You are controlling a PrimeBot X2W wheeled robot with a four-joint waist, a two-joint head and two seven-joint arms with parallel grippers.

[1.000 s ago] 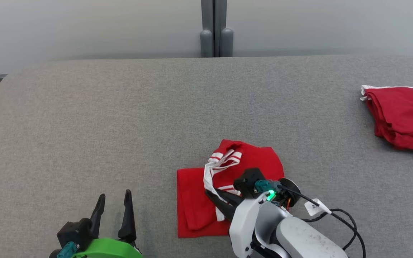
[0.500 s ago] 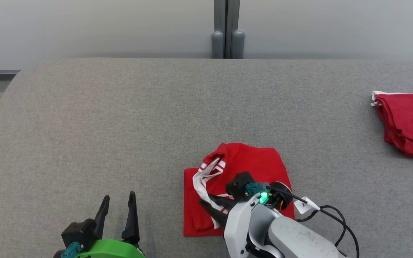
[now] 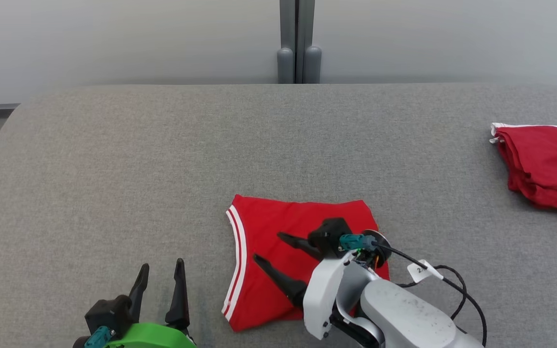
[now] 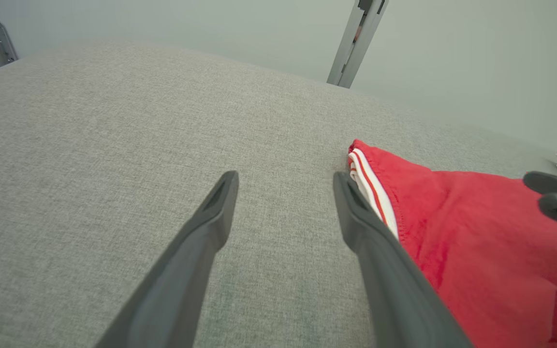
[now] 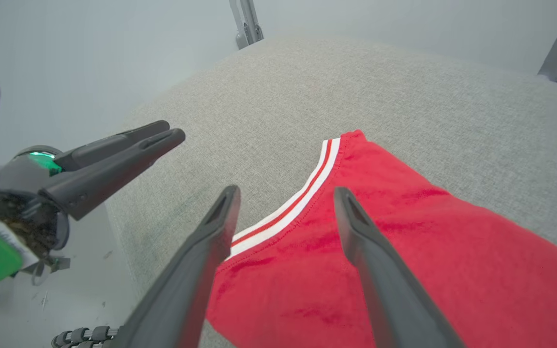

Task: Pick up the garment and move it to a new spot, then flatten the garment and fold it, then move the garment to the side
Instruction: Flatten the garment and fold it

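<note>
Right gripper (image 3: 266,245) is hovering, fingers spread, over the red white-striped garment (image 3: 283,217); left gripper (image 3: 162,264) is resting alongside, fingers apart, empty.

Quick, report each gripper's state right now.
Left gripper: open, holding nothing.
Right gripper: open over the red white-striped fabric garment, holding nothing.

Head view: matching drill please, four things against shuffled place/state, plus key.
Things
1. left gripper
2. right gripper
3. striped garment
4. second red garment

Place or state
A. lying at the far right of the table
B. open, above the striped garment
C. open, above bare grey table
D. flat, mid-table, white stripes along its left edge

Pairs: 1-C; 2-B; 3-D; 4-A
</note>
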